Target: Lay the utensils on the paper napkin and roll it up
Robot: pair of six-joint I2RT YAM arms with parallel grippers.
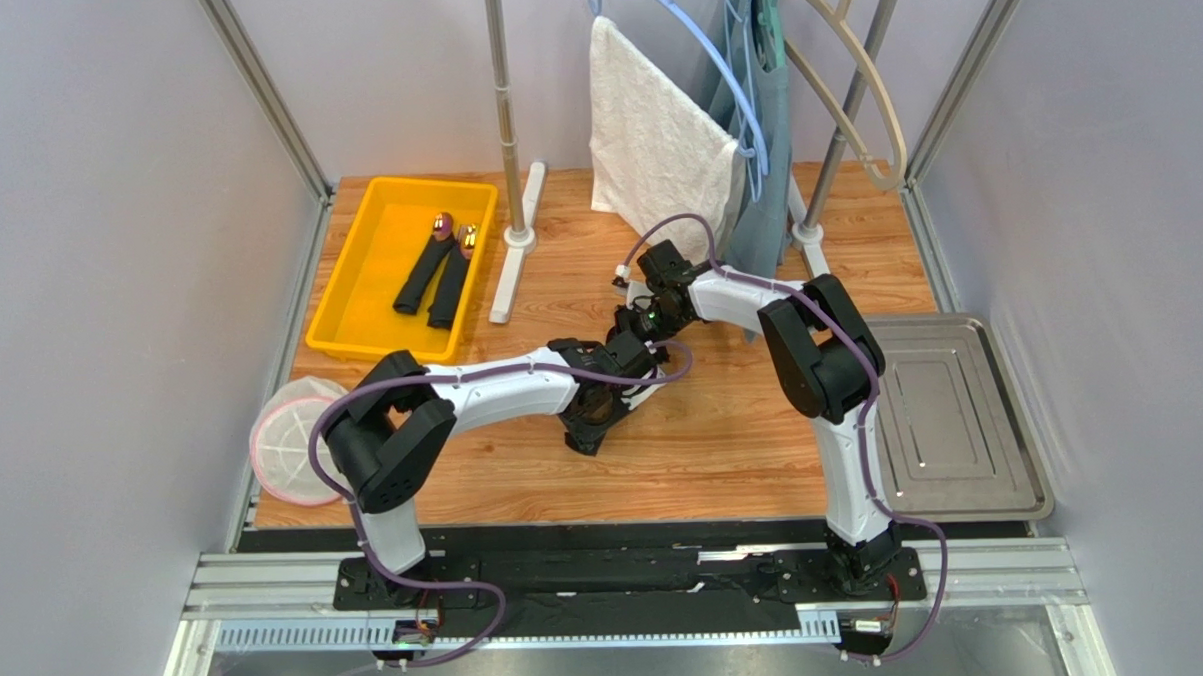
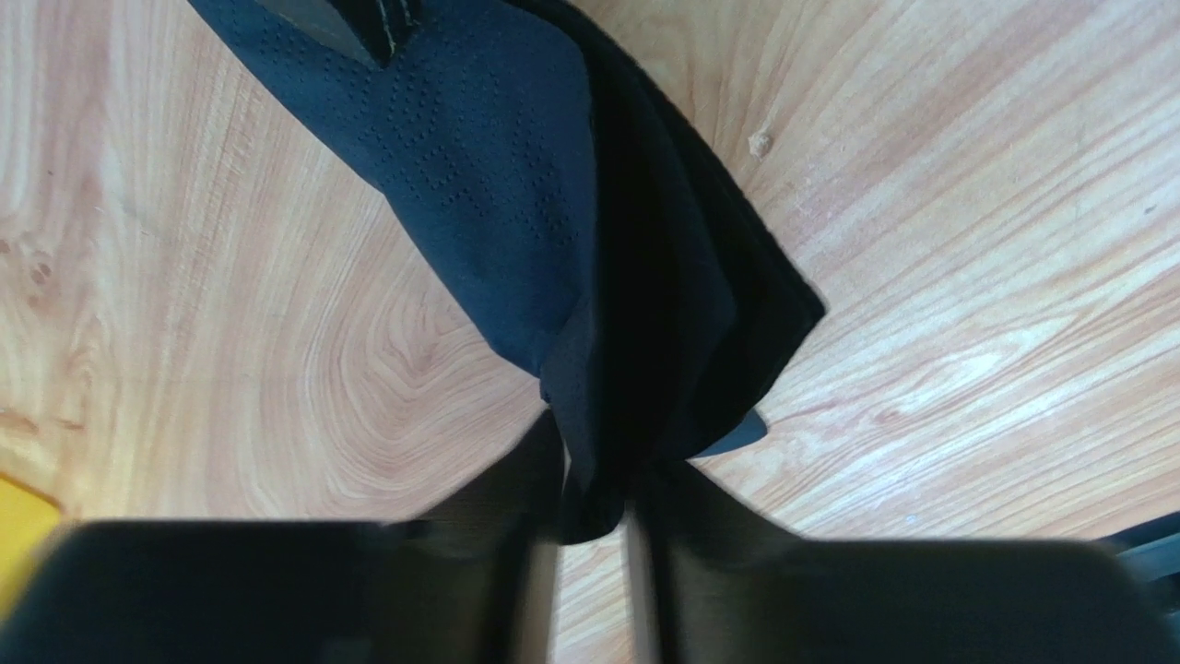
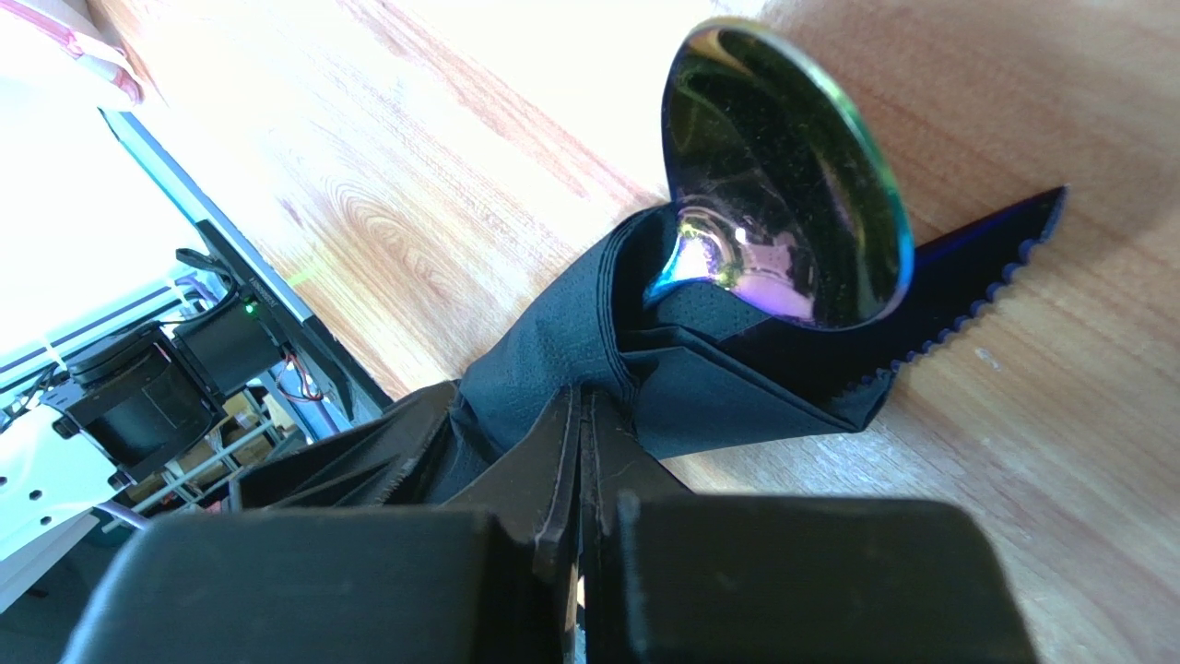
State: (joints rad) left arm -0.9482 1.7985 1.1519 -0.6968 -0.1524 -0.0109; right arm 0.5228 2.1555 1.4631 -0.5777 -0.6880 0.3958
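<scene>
The black paper napkin is wrapped into a loose roll around the utensils on the wooden table. An iridescent purple-gold spoon head and a blue serrated knife tip stick out of its far end. My right gripper is shut on a fold of the napkin near that end. My left gripper is slightly open around the napkin's other end. In the top view both grippers, left and right, meet at mid-table and hide most of the roll.
A yellow bin with more dark-handled cutlery stands at the back left. A white towel and a grey-blue garment hang on stands behind. A metal tray lies at the right, and a pink-rimmed round thing at the left edge.
</scene>
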